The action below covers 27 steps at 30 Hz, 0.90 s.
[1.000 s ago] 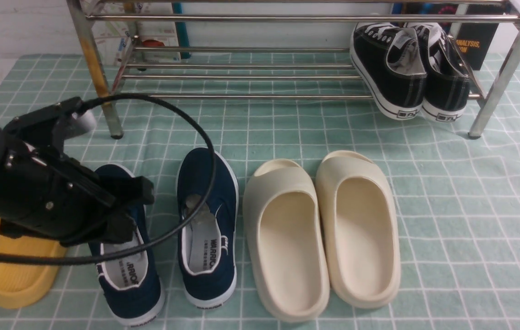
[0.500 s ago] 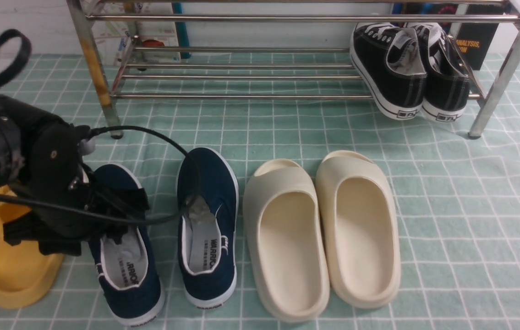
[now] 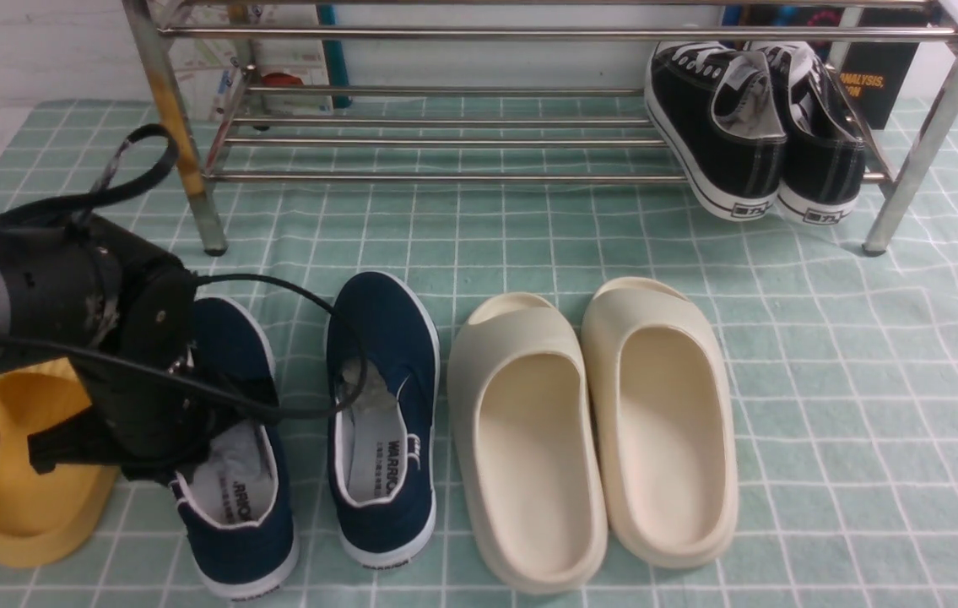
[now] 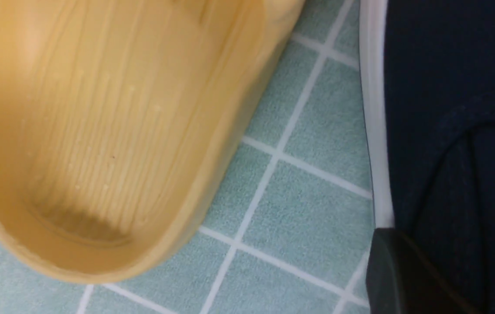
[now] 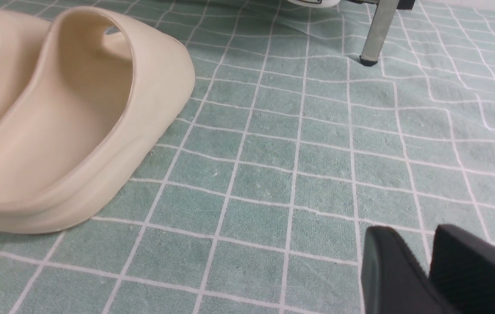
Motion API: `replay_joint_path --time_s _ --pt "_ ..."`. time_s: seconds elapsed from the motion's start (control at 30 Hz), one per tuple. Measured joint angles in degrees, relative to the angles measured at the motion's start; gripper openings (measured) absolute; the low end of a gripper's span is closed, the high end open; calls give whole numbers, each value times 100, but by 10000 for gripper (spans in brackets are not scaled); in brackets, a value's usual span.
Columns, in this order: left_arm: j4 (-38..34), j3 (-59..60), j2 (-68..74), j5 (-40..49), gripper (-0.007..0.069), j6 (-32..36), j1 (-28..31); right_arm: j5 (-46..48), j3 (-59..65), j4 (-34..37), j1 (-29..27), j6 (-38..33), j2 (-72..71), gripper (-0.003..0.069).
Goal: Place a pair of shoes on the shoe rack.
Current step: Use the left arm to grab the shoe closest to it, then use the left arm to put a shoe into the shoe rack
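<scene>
The two navy slip-ons lie side by side on the green checked cloth in the front view, toes toward the shoe rack [image 3: 445, 177]. My left gripper [image 3: 183, 422] is down on the left navy shoe [image 3: 238, 507] at its opening. The left wrist view shows one finger [image 4: 404, 270] against that shoe's [image 4: 448, 87] white sole edge; the other finger is hidden. The right navy shoe [image 3: 383, 405] lies free. My right gripper [image 5: 430, 261] is empty with its fingers part open, low over the cloth, and is out of the front view.
Black lace-up sneakers [image 3: 749, 127] sit on the rack's lower rails at the right. Cream slides [image 3: 597, 422] lie right of the navy pair, also in the right wrist view [image 5: 77, 122]. Yellow slides [image 3: 23, 473] lie left, close by my left gripper [image 4: 99, 131]. A rack leg [image 5: 378, 30] stands ahead.
My left arm has swung and come down onto the left navy shoe. That shoe has turned slightly, toe to the right. The rest has not moved.
</scene>
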Motion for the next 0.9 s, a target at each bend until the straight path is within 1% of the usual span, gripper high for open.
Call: replay_joint_path --time_s 0.13,0.17,0.27,0.33,0.37,0.43,0.47,0.5,0.53,0.57,0.67,0.7,0.73,0.9 --pt "-17 -576 -558 646 -3 575 0 0 0 0 0 0 0 196" --pt "-17 -616 -595 670 -3 575 0 0 0 0 0 0 0 196" --pt "-118 -1383 -672 1014 -3 1269 0 0 0 0 0 0 0 202" --pt "-311 -1849 -518 1131 -3 1718 0 0 0 0 0 0 0 205" --pt "-311 -1899 -518 1141 -3 1767 0 0 0 0 0 0 0 206" --pt "-698 -2597 -38 1264 -3 2329 0 0 0 0 0 0 0 209" --pt "-755 -2716 6 1284 -3 2401 0 0 0 0 0 0 0 210" --pt "-942 -3219 397 1392 -3 2647 -2 0 0 0 0 0 0 213" --pt "-958 -3284 502 1407 -3 2673 -2 0 0 0 0 0 0 213" --pt "-1021 -3625 723 1494 -3 2783 -2 0 0 0 0 0 0 215" --pt "-1050 -5031 1789 1878 -3 3045 -2 0 0 0 0 0 0 218" --pt "-1050 -5340 2008 1960 -3 3080 -2 0 0 0 0 0 0 219" --pt "-1045 -5340 2062 1960 -3 3088 -2 0 0 0 0 0 0 220" --pt "-976 -7452 3376 2535 -3 3210 -2 0 0 0 0 0 0 226"
